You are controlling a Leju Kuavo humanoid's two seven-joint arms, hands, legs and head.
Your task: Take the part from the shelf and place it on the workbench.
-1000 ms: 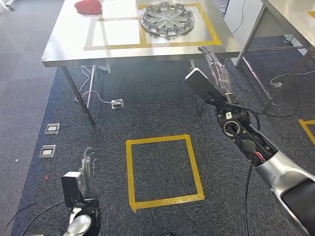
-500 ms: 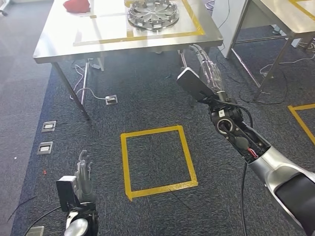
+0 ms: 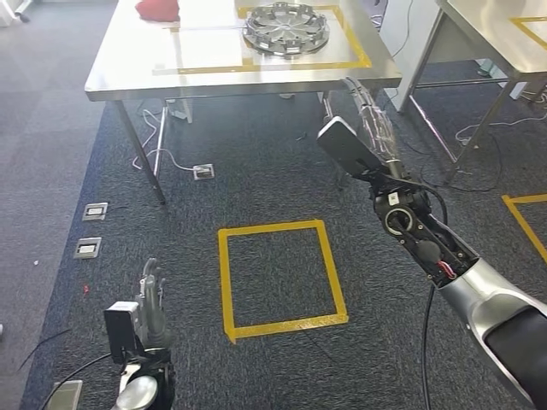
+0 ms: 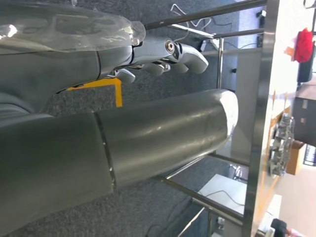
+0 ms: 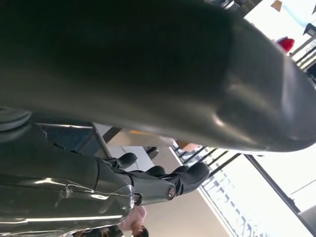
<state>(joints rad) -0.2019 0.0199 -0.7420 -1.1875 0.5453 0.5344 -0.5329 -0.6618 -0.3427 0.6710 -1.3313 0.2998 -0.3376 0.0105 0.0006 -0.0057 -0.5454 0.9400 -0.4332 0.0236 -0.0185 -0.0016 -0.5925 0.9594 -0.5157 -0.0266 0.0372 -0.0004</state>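
The part (image 3: 287, 28), a round silver ribbed disc, lies flat on the steel workbench (image 3: 193, 64) inside a yellow tape outline. It also appears edge-on in the left wrist view (image 4: 277, 145). My right hand (image 3: 371, 115) is raised just below the bench's near edge, its fingers stretched out and holding nothing; in its wrist view the thumb and fingers (image 5: 160, 182) are apart. Low down over the carpet my left hand (image 3: 151, 299) hangs with straight, empty fingers (image 4: 164, 52).
A red cloth (image 3: 158, 8) lies at the bench's far left. A second steel table (image 3: 503, 26) stands to the right. On the carpet are a yellow tape square (image 3: 280, 278), floor sockets (image 3: 95, 211) and loose cables (image 3: 155, 154) under the bench.
The whole picture has shifted a little as the camera moved. Both hands keep the same pose, and the part stays on the bench.
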